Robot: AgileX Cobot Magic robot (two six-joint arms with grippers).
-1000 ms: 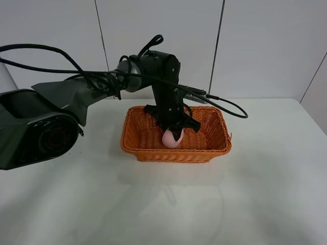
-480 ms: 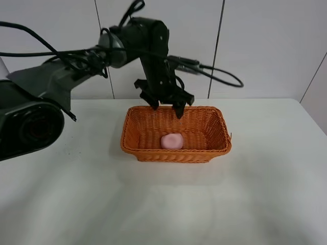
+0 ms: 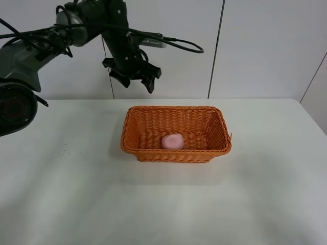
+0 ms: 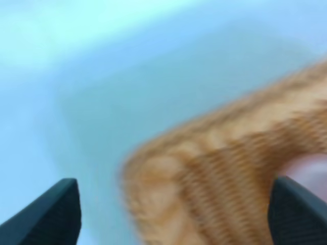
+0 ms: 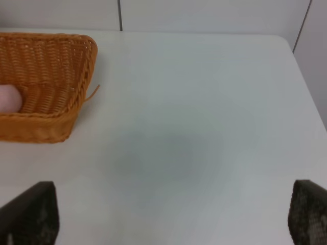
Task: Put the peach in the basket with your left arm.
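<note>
- Left pincer (image 3: 134,81) is spread wide and holds nothing; dark fingers (image 3: 150,87) splay downward, up in front of the wall (image 3: 265,46).
- It is well above the basket (image 3: 176,108) and beyond its far left corner, touching nothing.
- Change: 1.0 s ago this pincer was down inside the basket, closed around the peach (image 3: 172,141). 0.5 s ago it was already open just over the far rim. Now it is higher and further left, clear of the basket.
- Left wrist view is motion-blurred: left pincer (image 4: 179,219) shows two black tips at the lower corners, wide apart, with a basket (image 4: 214,153) corner between them and a sliver of pale pink peach (image 4: 309,171) at the edge.
- Left arm (image 3: 115,30) has swung up and back since the earlier frames; its upper link is now near the top of the high view and black cables (image 3: 176,43) loop off to the right.
- Peach lies loose on the basket floor, near the front wall and about mid-length, same spot as 0.5 s ago.
- Basket sits flat on the white bench (image 3: 153,204), same place in all three high-view frames.
- Right pincer (image 5: 168,214) is open wide, empty, with tips at the lower corners of its wrist view, over bare bench (image 5: 204,127). It is not visible in the high view.
- Right wrist view also shows one end of the basket (image 5: 51,66) with the peach (image 5: 9,98) inside, well apart from that pincer.
</note>
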